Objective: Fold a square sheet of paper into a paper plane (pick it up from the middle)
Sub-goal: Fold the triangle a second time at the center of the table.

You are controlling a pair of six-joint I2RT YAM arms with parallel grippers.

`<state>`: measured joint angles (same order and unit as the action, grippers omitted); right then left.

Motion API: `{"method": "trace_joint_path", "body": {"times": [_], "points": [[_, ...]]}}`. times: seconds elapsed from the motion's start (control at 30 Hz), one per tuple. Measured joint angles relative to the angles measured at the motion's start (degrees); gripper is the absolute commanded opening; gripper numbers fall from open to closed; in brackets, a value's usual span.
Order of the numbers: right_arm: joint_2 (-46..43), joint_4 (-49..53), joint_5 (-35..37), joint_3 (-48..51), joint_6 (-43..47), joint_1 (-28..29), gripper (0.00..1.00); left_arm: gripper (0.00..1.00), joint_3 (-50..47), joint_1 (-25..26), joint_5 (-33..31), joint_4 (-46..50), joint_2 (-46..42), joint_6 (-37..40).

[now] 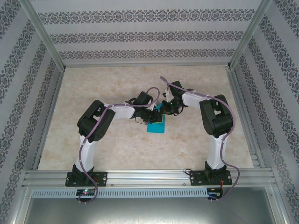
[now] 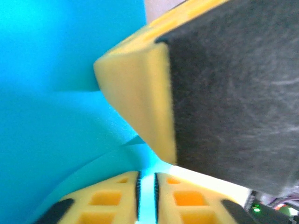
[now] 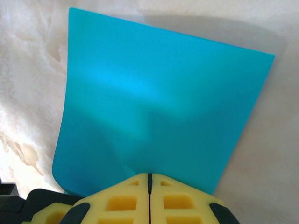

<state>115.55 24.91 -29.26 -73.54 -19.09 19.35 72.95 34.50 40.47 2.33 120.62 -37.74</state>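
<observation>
Currently the teal square sheet of paper [image 1: 156,126] sits mid-table [image 1: 117,149] betw. the 2 arms, spread over the marbled top in the R wrist view. R gripper [image 3: 149,179] has its yellow jaws pressed fully together on the sheet's near edge, paper buckling a bit just ahead of the tips. L gripper [image 2: 147,186] jaws nearly closed too, just a slim slit w/ teal paper in it, & a big yellow-and-black finger [image 2: 140,102] of the R gripper is close beside, against the sheet.

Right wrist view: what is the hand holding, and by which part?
The right hand, shut, pinches the teal-blue square sheet of paper at its near edge.
</observation>
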Motion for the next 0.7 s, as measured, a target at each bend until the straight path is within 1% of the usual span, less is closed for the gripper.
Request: {"method": "trace_joint_path", "body": {"times": [0.23,0.5,0.7], "points": [[-4.85,0.44,-0.55,2.21,-0.04,-1.27,0.06,0.13,-0.11,0.02,-0.63,0.39,0.00,1.16],[-13.99,-2.01,-4.70,12.90,-3.04,-1.57,0.01,0.12,-0.11,0.04,-1.31,0.44,0.00,1.55],[-15.28,-4.42,-6.43,18.03,-5.66,-1.09,0.00,0.12,-0.11,0.04,-1.49,0.44,0.00,1.57]]}}
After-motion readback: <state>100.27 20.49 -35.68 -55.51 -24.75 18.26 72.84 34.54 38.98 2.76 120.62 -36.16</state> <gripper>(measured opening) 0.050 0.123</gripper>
